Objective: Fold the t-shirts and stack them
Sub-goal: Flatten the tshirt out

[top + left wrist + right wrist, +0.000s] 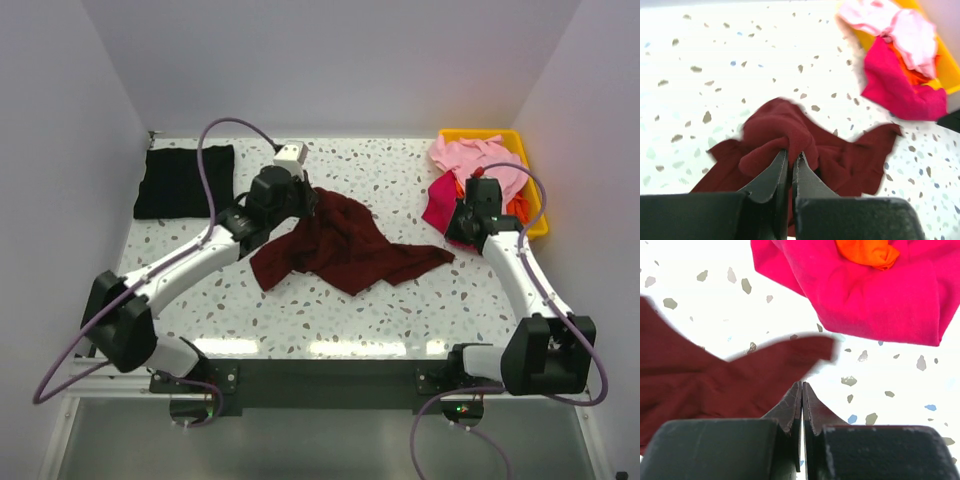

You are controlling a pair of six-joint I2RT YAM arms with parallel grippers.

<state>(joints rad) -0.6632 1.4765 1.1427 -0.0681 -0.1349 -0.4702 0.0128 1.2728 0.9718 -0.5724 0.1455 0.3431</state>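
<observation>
maroon t-shirt (345, 245) bunched in the shut left hand (791, 154), right hand (802, 385) closed at its far corner, perhaps pinching it

Speckled white table (300, 310) between plain pale walls (340, 60)

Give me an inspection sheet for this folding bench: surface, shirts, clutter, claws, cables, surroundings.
Surface: speckled white table, no spills seen.
Job's things: maroon shirt crumpled mid-table; black shirt folded flat, far left; pink shirt, magenta shirt and orange shirt heaped at the bin.
Clutter: yellow bin, far right corner.
Grippers: left claw shut on the maroon shirt; right claw shut at that shirt's edge, grip unclear.
Cables: purple cables loop off both arms.
Surroundings: white walls; nothing else seen.
</observation>
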